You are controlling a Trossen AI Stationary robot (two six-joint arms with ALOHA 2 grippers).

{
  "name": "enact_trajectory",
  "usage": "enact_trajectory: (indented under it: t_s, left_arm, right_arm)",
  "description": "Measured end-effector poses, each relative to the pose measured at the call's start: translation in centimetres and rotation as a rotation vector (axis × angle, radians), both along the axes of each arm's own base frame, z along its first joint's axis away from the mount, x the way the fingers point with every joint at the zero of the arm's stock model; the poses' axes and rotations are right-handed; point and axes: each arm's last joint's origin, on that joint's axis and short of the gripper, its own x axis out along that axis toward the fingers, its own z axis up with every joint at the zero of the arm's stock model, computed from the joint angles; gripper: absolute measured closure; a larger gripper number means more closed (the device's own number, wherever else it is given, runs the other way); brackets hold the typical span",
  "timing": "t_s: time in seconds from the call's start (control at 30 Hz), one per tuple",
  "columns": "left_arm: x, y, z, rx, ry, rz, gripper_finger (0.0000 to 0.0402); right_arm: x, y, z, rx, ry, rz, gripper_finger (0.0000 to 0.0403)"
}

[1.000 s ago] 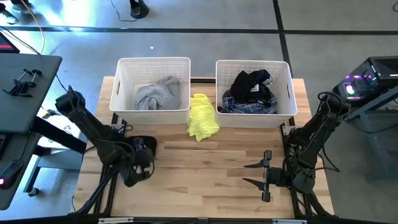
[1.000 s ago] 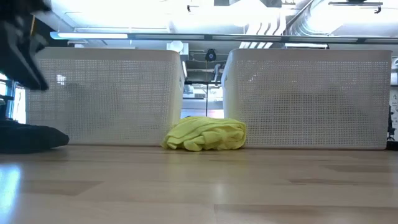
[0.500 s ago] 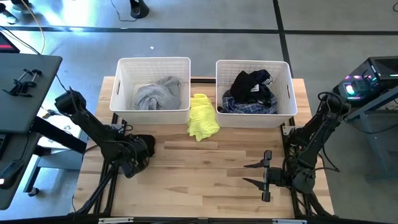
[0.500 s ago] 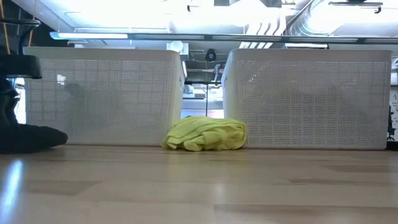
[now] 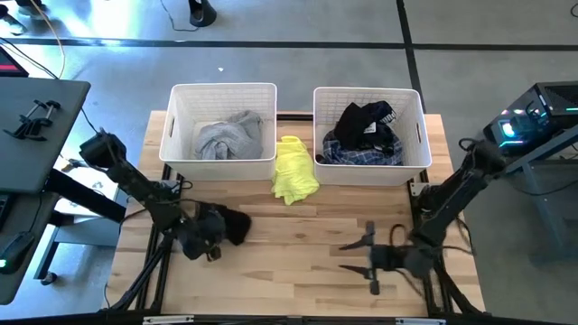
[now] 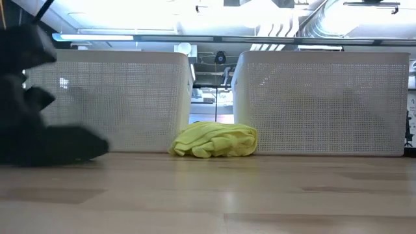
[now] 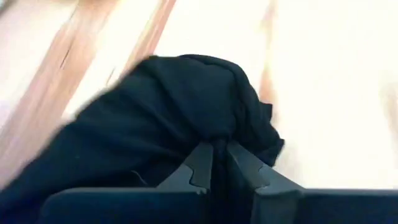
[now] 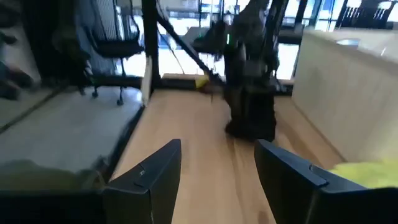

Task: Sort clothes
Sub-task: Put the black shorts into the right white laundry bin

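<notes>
Left wrist view: black garment point(image 7: 155, 118) pinched in left hand point(image 7: 219, 163) (shut).

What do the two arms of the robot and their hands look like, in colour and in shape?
Both arms are dark, almost black, built of slim jointed segments with thin black cables along them. The left hand ends in two flat black fingers with stepped inner edges. The right hand has two broader, flat black fingers. No markings are visible.

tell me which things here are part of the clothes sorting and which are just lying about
Part of the job: black garment pinched in the left gripper; yellow garment; grey garment; black and plaid clothes.

Also part of the job: two white bins as containers.
</notes>
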Motion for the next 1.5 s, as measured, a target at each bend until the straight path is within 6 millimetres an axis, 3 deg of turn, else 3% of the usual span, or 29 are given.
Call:
enact_trajectory:
  t_s: [0.23, 0.47, 0.77, 1.0, 1.17, 1.37, 1.5]
  left_arm:
    - [3.3, -0.1, 1.1, 0.025, -0.201, -0.083, 0.0394]
    - [6.1, 0.1, 1.2, 0.054, -0.322, -0.14, 0.0395]
    - [9.7, -0.8, 0.8, 0.11, -0.291, -0.24, 0.0395]
    - [11.5, -1.2, 1.2, 0.172, -0.304, -0.267, 0.0394]
    - [12.3, -1.5, 2.3, 0.223, -0.331, -0.284, 0.0394]
    - [12.8, -2.0, 4.8, 0.232, -0.425, -0.326, 0.0372]
    - [11.7, -2.6, 7.7, 0.245, -0.5, -0.384, 0.0326]
  right_arm:
    - [5.6, -2.0, -4.2, -0.03, 0.102, 0.034, 0.0208]
    - [10.4, -4.7, -5.0, -0.135, 0.132, -0.027, 0.0208]
    - [16.3, -8.0, -5.7, -0.207, 0.23, 0.061, 0.017]
    - [19.9, -8.0, -9.8, -0.282, 0.477, 0.14, 0.0165]
    - [21.8, -7.5, -10.5, -0.299, 0.488, -0.079, 0.022]
    - [21.7, -6.2, -8.6, -0.334, 0.439, -0.154, 0.038]
    - [20.4, -5.4, -6.0, -0.38, 0.391, -0.303, 0.0381]
